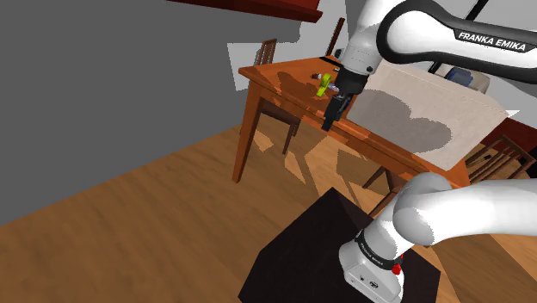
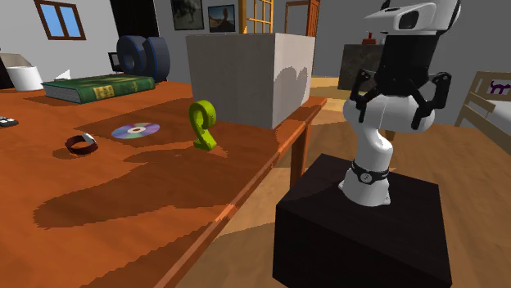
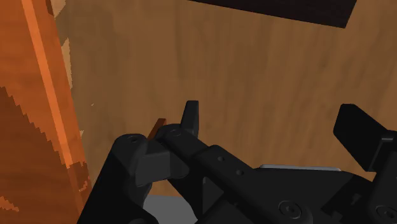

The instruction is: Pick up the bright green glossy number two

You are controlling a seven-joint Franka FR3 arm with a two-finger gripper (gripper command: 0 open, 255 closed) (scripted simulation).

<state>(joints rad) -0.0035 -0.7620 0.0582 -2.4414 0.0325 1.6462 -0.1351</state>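
Your pincer is hanging with its fingers standing apart, clasping nothing. In the wrist view it is looking down past the bench edge at the wooden floor, with the orange-brown edge of the bench running beside one finger. In the shoulder view you are seeing it at the near edge of the bench, close to the green number two but not touching it.

The number two is standing upright on the bench top, glossy and yellow-green. In the second exterior view it is sitting just in front of a large white box. A disc is lying to that view's left of it, with a small dark red ring further left. A green book is lying behind them. The arm is rising from its black stand.
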